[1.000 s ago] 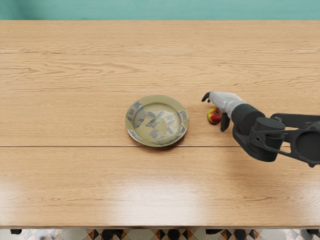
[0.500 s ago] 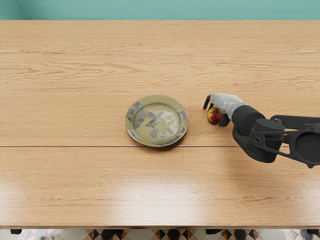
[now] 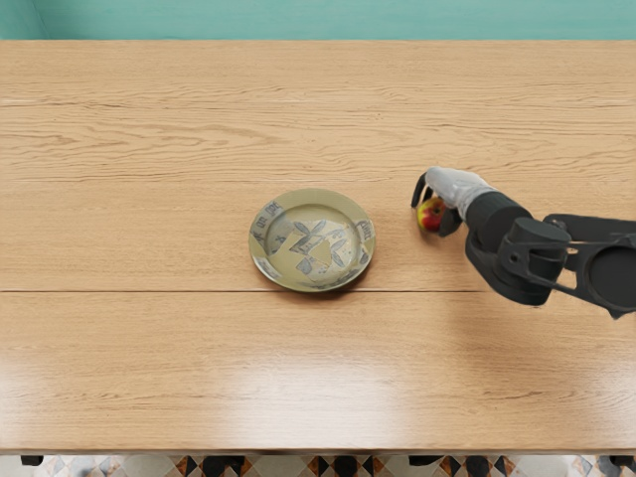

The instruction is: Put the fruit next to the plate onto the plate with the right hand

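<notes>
The right hand [image 3: 444,198] comes in from the right side of the picture, and its fingers are curled around the fruit [image 3: 430,215]. The fruit is small, red and yellow, and looks like a little apple. It sits in the hand a bit right of the middle of the picture, near the plate [image 3: 256,243] but not touching it. The plate is in the middle of the picture on the wooden bench [image 3: 149,328], and it has a leafy pattern and nothing on it. I cannot tell if the fruit is off the bench or resting on it. The left arm does not show at all. I think the hand has its grip and now needs to carry the fruit left to the plate. A few things could go wrong. The fruit is round and smooth, so if the fingers hold it loosely it may slip out and roll away across the bench. If the hand moves too low, it may bump the rim and push the plate. If it lets go too high, the fruit may bounce or roll off the plate.
</notes>
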{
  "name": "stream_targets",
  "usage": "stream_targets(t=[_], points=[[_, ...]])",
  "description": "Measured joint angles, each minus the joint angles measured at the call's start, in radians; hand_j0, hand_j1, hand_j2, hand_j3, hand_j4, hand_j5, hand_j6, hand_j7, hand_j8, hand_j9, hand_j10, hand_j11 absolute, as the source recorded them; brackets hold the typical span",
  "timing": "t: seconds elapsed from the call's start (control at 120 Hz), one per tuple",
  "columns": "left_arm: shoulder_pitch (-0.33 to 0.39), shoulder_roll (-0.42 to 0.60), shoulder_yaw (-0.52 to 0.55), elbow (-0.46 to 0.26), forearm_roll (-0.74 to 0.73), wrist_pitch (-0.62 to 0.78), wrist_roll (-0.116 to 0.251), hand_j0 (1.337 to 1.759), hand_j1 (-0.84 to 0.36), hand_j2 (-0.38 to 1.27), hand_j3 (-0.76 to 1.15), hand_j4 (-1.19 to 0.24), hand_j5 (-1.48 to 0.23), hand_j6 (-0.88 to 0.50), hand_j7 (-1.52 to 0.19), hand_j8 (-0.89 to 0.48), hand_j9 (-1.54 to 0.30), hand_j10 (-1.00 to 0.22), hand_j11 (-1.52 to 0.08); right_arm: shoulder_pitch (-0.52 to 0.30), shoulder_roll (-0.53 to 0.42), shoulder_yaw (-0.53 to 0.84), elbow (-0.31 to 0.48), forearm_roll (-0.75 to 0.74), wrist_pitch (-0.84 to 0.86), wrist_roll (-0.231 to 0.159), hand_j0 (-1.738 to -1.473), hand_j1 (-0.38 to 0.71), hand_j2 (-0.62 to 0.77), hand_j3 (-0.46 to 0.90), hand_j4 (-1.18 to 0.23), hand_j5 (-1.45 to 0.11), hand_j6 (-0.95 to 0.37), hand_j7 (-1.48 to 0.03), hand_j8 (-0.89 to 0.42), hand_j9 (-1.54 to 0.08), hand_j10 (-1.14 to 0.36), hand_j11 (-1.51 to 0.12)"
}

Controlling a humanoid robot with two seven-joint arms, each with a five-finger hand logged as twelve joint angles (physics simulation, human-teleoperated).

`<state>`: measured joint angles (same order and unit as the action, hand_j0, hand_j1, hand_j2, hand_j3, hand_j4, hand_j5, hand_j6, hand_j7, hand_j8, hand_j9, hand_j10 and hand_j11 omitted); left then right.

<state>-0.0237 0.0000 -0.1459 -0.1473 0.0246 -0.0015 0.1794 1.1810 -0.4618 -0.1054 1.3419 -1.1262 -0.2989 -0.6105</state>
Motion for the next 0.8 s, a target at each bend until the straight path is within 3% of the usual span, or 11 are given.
stream_targets(t=[0.233, 0.5, 0.8], points=[[-0.001, 0.0, 0.0, 0.0, 0.0, 0.0, 0.0, 1.658, 0.35, 0.0, 0.0, 0.0, 0.0, 0.0, 0.0, 0.0, 0.0, 0.0, 0.0, 0.018, 0.005, 0.092, 0.003, 0.003, 0.003, 0.0, -1.656, 0.23, 0.1, 0.0, -0.59, -0.81, -0.46, -0.79, -0.47, -0.81, -0.59, -0.81], [0.0, 0.0, 0.0, 0.0, 0.0, 0.0, 0.0, 1.658, 0.35, 0.0, 0.0, 0.0, 0.0, 0.0, 0.0, 0.0, 0.0, 0.0, 0.0, 0.059, 0.141, 0.167, 0.014, 0.004, 0.002, 0.0, -1.656, 0.24, 0.09, 0.0, -0.61, -0.86, -0.43, -0.83, -0.43, -0.86, -0.61, -0.86], [-0.001, 0.0, 0.0, 0.0, 0.0, 0.0, 0.0, 1.658, 0.35, 0.0, 0.0, 0.0, 0.0, 0.0, 0.0, 0.0, 0.0, 0.0, 0.0, 0.004, 0.238, 0.173, 0.035, 0.007, -0.002, 0.001, -1.658, 0.23, 0.1, 0.0, -0.6, -0.91, -0.42, -0.84, -0.42, -0.9, -0.61, -0.9]])
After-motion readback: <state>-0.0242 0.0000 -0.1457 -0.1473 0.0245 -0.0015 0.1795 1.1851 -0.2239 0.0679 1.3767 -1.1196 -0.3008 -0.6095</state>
